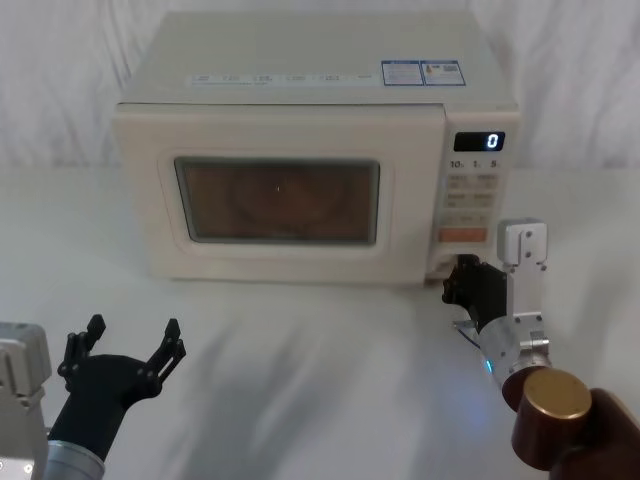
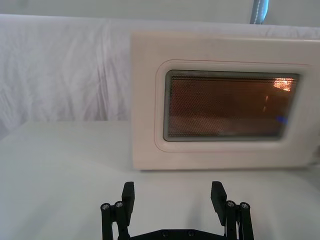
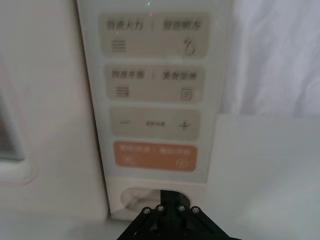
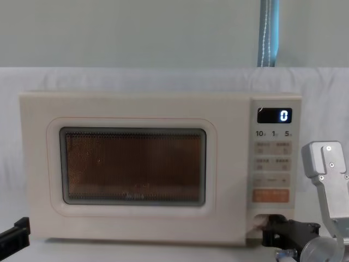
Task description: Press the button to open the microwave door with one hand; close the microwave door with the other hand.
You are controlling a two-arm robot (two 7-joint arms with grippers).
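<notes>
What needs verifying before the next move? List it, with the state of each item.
1. Right gripper at the button, below the orange key: ok.
2. Tip actually touching the button: cannot tell.
3. Right gripper's fingers together for the press: ok.
4. Microwave door just sprung, slightly ajar: ok.
5. Left gripper open, low on the table in front of the door's left side, ready to close it: ok.
6. Left gripper outside the door's swing: cannot tell.

White cloth-covered desk (image 1: 320, 350), wrinkled and spreading wide. Resting directly on it toward the back: cream microwave (image 1: 300, 100), door slightly ajar.
</notes>
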